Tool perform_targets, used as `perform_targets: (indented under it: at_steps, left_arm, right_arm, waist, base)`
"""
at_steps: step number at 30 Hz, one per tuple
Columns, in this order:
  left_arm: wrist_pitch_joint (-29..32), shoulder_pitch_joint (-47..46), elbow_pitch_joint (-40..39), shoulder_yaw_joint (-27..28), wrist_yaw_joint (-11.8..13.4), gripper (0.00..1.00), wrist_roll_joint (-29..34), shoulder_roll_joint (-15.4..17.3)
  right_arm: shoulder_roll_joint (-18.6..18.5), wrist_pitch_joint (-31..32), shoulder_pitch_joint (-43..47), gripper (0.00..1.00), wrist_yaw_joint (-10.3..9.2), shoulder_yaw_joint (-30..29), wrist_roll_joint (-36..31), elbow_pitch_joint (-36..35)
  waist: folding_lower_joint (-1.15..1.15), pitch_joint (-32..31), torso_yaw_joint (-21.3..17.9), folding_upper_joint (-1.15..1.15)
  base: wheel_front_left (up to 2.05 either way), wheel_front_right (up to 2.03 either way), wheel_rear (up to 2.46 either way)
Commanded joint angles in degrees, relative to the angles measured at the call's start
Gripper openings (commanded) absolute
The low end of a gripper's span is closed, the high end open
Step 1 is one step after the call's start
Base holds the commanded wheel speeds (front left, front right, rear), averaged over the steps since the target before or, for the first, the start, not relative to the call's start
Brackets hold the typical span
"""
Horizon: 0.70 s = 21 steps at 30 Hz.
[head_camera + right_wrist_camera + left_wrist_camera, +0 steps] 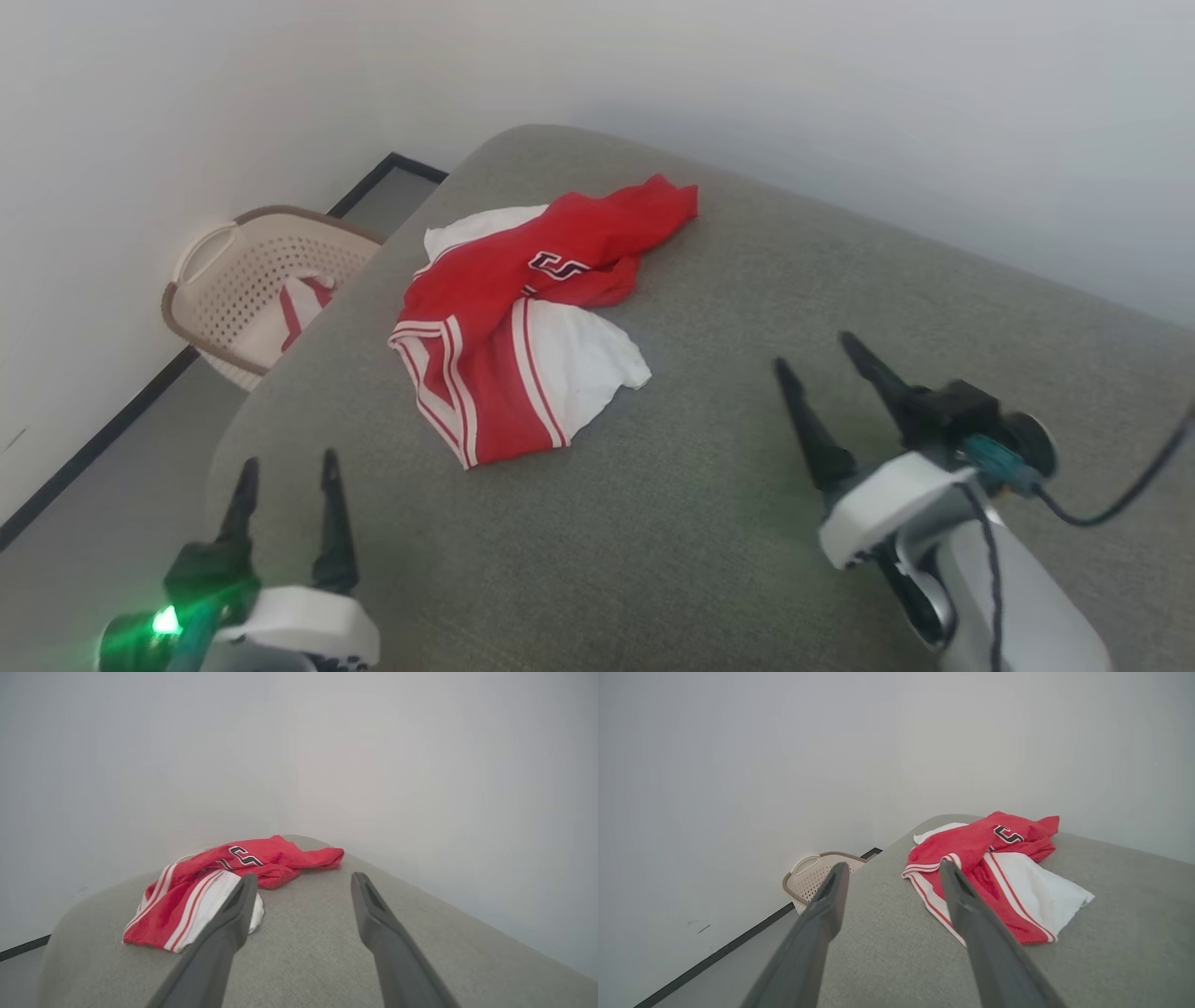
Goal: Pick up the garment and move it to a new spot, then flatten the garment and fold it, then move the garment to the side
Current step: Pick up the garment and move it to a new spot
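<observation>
The garment (504,327) is a red jersey with white sleeves and striped trim, lying crumpled on a grey upholstered surface (709,523) toward its far left. Dark block letters show on a fold near its top. My left gripper (287,464) hovers open at the lower left, short of the garment's near hem. My right gripper (814,353) stands open to the right of the garment, with nothing between its fingers. The left wrist view has the garment (999,877) ahead and right of the left gripper (893,870). In the right wrist view the garment (215,882) lies ahead and left of the right gripper (303,879).
A beige perforated laundry basket (243,280) stands on the floor left of the surface, holding another red-and-white cloth (303,303). White walls close in behind and to the left. A dark skirting line (103,439) runs along the floor. The basket (810,877) also appears in the left wrist view.
</observation>
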Motion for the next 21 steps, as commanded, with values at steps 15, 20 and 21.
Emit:
perform_targets:
  at_steps: [15, 20, 21]
  left_arm:
    - [-0.30, -2.99, 1.43, -3.81, -3.56, 1.00, 0.61, -0.19]
    - [-0.30, -14.73, 9.05, -7.07, -6.98, 1.00, 2.11, 1.66]
    - [-0.30, -17.05, 10.93, -7.26, -7.23, 1.00, 2.21, 2.07]
  right_arm:
    - [-1.06, -0.28, 0.41, 1.00, -0.05, -0.91, 1.57, -0.16]
    - [-1.20, -0.23, 2.20, 1.00, -0.02, -3.73, 0.05, -2.46]
    - [-1.44, -0.22, 1.92, 1.00, -0.02, -3.74, -0.23, -2.68]
  waist:
    - [0.00, 1.83, -0.82, 0.00]
    - [0.00, 5.12, -4.87, 0.00]
    - [0.00, 6.08, -6.41, 0.00]
  base:
    - [0.00, 0.00, 0.00]
    - [0.00, 0.00, 0.00]
    - [0.00, 0.00, 0.00]
